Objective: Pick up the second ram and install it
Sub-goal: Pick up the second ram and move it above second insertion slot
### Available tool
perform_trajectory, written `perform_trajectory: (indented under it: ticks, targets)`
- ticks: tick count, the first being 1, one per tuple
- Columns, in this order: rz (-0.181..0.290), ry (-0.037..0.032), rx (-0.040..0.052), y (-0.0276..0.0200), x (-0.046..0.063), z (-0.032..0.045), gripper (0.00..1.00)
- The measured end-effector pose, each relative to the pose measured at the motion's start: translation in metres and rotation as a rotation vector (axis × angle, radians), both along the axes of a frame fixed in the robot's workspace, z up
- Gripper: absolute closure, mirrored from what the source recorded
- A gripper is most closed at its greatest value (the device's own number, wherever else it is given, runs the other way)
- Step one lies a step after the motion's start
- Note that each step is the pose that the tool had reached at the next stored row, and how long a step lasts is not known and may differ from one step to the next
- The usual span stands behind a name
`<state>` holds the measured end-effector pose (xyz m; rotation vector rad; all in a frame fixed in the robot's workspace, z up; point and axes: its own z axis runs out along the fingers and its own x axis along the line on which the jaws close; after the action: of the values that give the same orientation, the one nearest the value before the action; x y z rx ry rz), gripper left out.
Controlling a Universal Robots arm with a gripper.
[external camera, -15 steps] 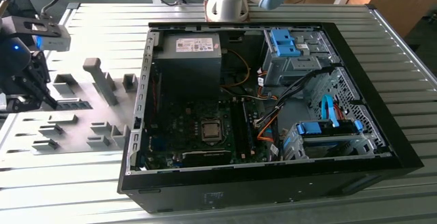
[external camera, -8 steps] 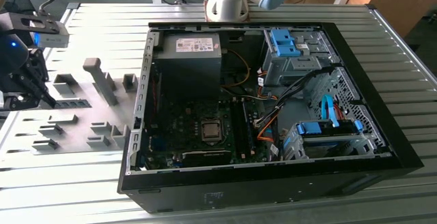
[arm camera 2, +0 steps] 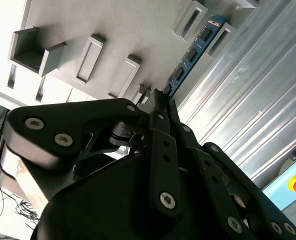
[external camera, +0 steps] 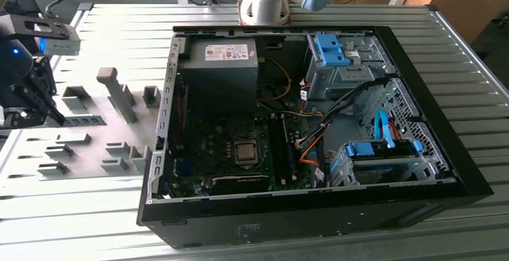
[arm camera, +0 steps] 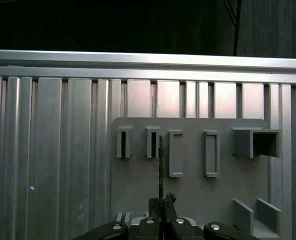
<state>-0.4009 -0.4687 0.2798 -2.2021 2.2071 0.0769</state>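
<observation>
Second wrist view: second ram (arm camera 2: 192,54) pinched end-first between gripper (arm camera 2: 161,99) fingertips.

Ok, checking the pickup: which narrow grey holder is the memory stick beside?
The narrow holder next to the wide frame; the memory stick runs between those two, its end at the gripper.

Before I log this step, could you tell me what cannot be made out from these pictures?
Second wrist view: the pincer covers the near end of the memory stick, so where it is gripped is hidden.
First wrist view: the stick is edge-on; its chips cannot be seen.
Exterior view: the slots inside the computer case are too dark and small to tell which are filled.
</observation>
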Motion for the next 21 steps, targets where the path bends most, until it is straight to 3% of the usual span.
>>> perform_trajectory:
  ticks: [7,21]
  targets:
    - [0.0,-0.0001,0.0,0.0,0.0,0.0059,0.86]
    - [0.0,0.0,0.0,0.0,0.0,0.026,0.86]
